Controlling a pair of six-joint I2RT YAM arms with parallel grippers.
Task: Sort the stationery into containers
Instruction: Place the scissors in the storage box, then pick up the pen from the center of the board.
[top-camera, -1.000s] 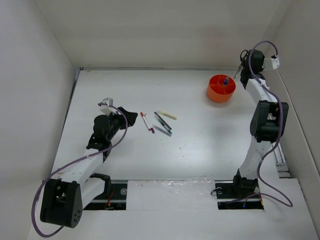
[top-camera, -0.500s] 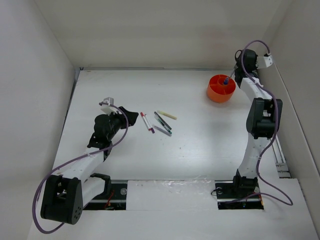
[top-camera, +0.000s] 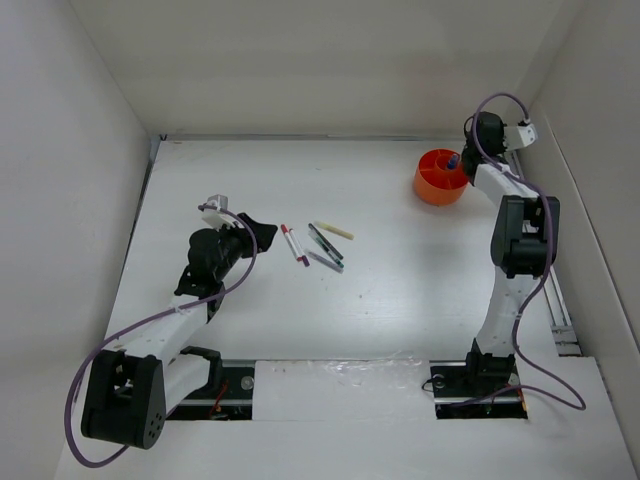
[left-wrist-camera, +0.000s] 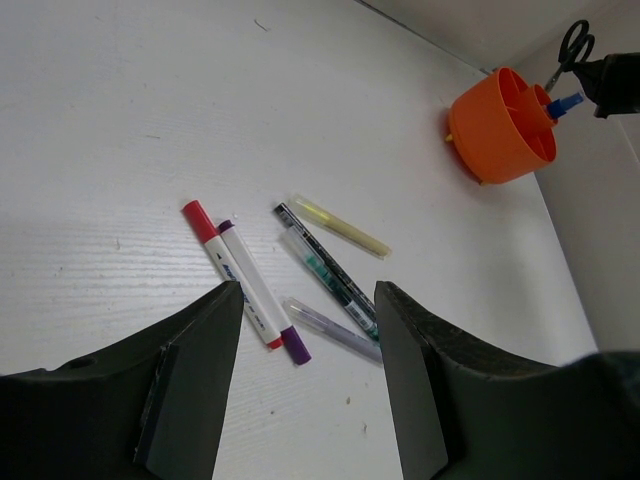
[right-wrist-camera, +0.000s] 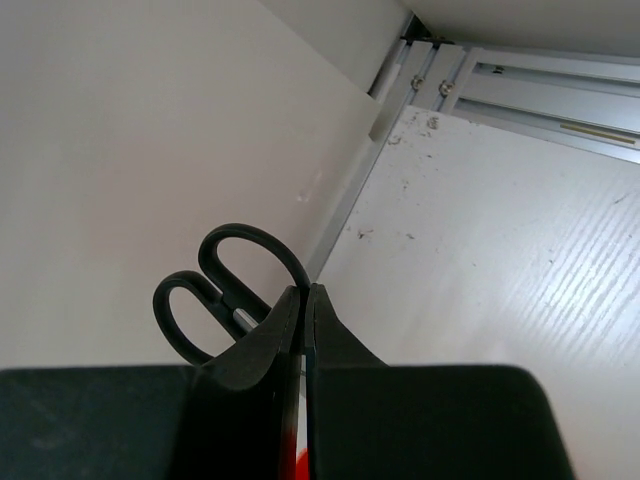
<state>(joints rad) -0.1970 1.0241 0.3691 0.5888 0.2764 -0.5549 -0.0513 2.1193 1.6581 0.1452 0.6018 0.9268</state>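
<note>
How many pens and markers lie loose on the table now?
6, clustered together: red-capped marker, purple-capped marker, yellow highlighter, black pen, green pen, translucent purple pen. Overlap might hide another.

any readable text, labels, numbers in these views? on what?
White marker: blue print along the barrel, too small and blurred to read.
Other pens: no legible text.
Orange container: no text visible.
Scissors: no text visible.
Nothing can be quoted.
</note>
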